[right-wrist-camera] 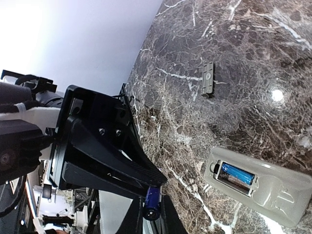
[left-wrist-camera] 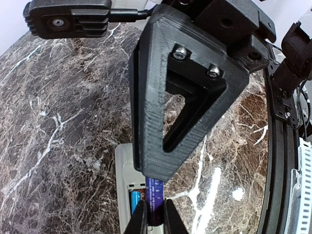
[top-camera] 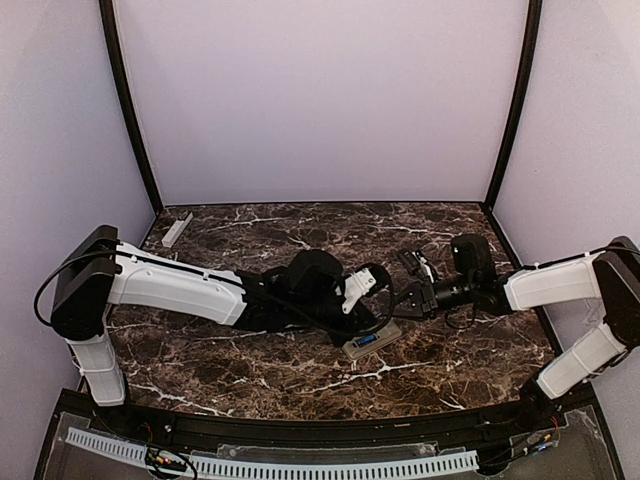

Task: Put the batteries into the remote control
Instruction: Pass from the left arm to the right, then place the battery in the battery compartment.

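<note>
Left wrist: remote control [left-wrist-camera: 124,165] lies just below the fingers, bay open, one seated battery [left-wrist-camera: 135,202] inside. Left gripper [left-wrist-camera: 155,220] pinches the spare battery [left-wrist-camera: 156,197]. Right gripper [right-wrist-camera: 150,218] seems clamped on it too. Free one grip, check polarity, then lower into the empty slot.

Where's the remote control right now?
Top view: the remote control lies on the table slightly right of centre, just nearside of where the left gripper and right gripper meet, battery bay up.

remote control [right-wrist-camera: 282,190] on table [top-camera: 250,370] centre, one battery [right-wrist-camera: 238,174] inside, bar [top-camera: 177,229] far-left
</note>
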Available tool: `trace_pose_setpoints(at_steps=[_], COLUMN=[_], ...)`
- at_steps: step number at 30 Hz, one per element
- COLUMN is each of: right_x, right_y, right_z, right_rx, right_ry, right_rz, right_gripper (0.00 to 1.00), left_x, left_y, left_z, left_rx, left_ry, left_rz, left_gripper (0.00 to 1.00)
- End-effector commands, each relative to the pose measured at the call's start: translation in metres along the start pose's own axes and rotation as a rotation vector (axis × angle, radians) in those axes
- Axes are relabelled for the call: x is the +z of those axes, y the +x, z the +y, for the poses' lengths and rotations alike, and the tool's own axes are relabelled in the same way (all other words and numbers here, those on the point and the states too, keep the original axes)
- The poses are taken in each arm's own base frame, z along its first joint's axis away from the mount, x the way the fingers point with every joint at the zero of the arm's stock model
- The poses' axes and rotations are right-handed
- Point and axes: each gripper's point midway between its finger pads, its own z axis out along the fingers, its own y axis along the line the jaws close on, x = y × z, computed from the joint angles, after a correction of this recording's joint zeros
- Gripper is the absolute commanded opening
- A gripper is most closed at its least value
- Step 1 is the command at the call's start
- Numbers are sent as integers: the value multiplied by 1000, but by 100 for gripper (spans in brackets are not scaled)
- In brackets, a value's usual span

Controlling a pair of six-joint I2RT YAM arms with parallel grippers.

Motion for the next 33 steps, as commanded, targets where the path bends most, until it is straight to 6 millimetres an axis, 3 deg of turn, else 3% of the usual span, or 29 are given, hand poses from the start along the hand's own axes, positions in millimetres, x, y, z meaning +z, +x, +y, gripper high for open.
trace_pose_setpoints(at_steps=[1,2,4,5,8,12,21,33], right_x=[0,0,-1,-1,-3,-4,6,24], right_y=[2,2,0,-1,-2,3,8,16], right_z=[-2,-2,-5,-7,-19,-36,-60,-66], right_rx=[-13,-16,-20,-25,-36,-34,-42,-78], right_ry=[-2,1,26,46,125,204,317,369], right_rz=[6,7,-2,-6,-7,4,38,102], right_gripper=[4,2,0,0,0,0,0,0], left_x=[-9,-9,-10,-11,-18,-33,-40,-39], left_y=[-10,-10,-8,-6,0,15,30,34], left_z=[-2,-1,-1,-1,3,14,28,29], left_rx=[12,12,11,9,-6,-10,-47,-45], left_ry=[-6,-9,-12,-15,-34,-95,-155,-164], left_rz=[-25,-24,-12,-1,10,20,41,53], left_gripper=[2,5,21,35,64,81,86,87])
